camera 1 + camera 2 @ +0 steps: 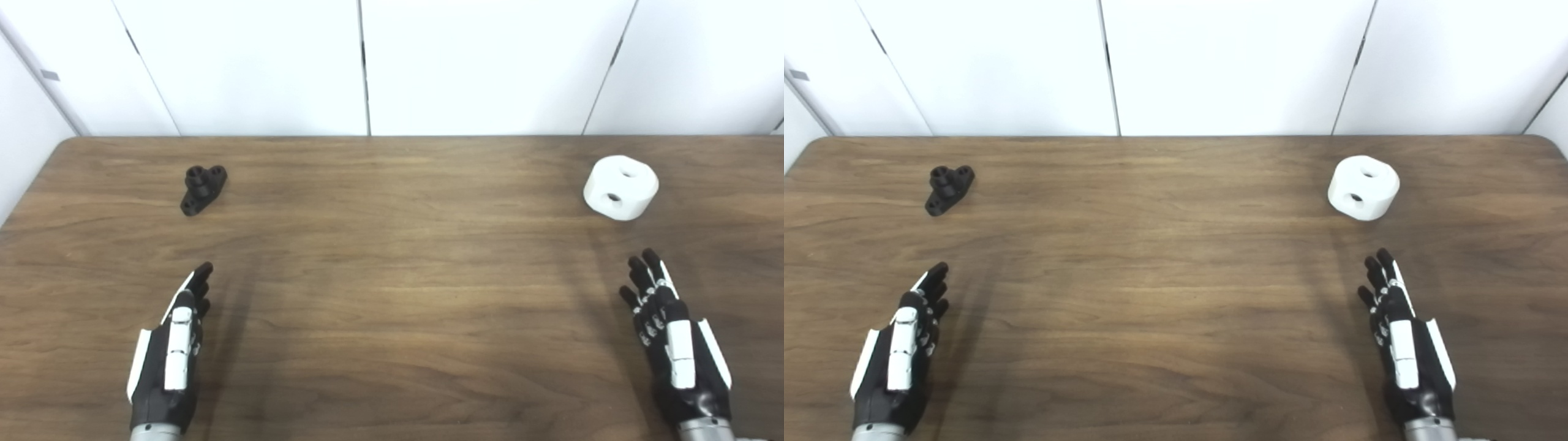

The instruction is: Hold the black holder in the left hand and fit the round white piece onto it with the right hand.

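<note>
The black holder (203, 188) lies on the wooden table at the far left. The round white piece (620, 187), with two holes showing, sits at the far right. My left hand (173, 352) is open and empty near the front left, well short of the holder. My right hand (674, 340) is open and empty near the front right, a little short of the white piece. Both hands hold their fingers straight, edge-on over the table. The same scene shows in the right eye view, with the holder (948, 188) and the white piece (1363, 187).
The wooden table (392, 257) spans the view, with rounded far corners. White wall panels (367, 61) stand right behind its far edge.
</note>
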{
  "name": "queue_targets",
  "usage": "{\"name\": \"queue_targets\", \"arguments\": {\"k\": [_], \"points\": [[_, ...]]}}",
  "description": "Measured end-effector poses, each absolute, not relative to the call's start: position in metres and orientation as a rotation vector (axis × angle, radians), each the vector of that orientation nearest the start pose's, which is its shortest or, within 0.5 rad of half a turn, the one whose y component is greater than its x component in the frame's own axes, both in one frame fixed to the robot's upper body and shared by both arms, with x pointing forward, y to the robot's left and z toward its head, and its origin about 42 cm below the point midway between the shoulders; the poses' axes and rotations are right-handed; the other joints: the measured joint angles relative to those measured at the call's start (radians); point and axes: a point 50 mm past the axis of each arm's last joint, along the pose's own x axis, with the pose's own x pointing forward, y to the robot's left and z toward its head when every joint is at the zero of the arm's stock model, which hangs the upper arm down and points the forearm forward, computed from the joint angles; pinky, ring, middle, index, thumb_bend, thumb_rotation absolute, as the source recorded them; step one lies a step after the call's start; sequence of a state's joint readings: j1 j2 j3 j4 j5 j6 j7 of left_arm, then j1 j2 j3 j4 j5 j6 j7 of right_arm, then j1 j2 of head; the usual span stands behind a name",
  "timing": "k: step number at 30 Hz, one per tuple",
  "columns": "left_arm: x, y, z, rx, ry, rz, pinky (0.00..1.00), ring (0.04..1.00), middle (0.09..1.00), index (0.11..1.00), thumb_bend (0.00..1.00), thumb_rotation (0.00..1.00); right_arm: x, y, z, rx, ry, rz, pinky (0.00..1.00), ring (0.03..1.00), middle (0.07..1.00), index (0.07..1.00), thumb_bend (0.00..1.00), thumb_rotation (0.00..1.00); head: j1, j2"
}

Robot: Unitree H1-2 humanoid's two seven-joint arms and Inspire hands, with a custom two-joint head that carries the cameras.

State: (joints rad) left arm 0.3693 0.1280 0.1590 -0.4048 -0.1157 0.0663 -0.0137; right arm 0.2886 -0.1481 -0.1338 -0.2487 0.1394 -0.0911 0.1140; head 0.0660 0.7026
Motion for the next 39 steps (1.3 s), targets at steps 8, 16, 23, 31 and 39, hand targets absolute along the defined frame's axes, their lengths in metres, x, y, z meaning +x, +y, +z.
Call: {"name": "queue_targets", "arguments": {"k": [8,16,23,31,39], "points": [[0.159,0.299,0.131,0.083,0.007,0.184,1.00,1.000,0.967,0.910,0.41,1.00,0.185,-0.298,0.113,-0.061,-0.080,-0.046,1.00,1.000,0.995,1.000,0.63,1.00,0.113,-0.058],[0.158,0.288,0.123,0.089,-0.016,0.166,1.00,1.000,0.969,0.915,0.39,1.00,0.188,-0.303,0.112,-0.047,-0.136,-0.035,1.00,1.000,1.000,1.000,0.65,1.00,0.230,-0.144],[0.158,0.284,0.117,0.109,-0.036,0.165,1.00,1.000,0.965,0.923,0.37,1.00,0.190,-0.310,0.112,-0.066,-0.140,-0.011,1.00,1.000,1.000,1.000,0.72,1.00,0.270,-0.190],[0.157,0.280,0.113,0.147,-0.047,0.173,1.00,0.987,0.949,0.910,0.36,1.00,0.192,-0.311,0.112,-0.077,-0.190,0.006,1.00,1.000,1.000,1.000,0.74,1.00,0.264,-0.215],[0.157,0.279,0.112,0.213,-0.046,0.193,0.97,0.964,0.938,0.880,0.37,0.71,0.191,-0.313,0.112,-0.081,-0.199,0.013,1.00,1.000,1.000,1.000,0.73,1.00,0.249,-0.218]]}}
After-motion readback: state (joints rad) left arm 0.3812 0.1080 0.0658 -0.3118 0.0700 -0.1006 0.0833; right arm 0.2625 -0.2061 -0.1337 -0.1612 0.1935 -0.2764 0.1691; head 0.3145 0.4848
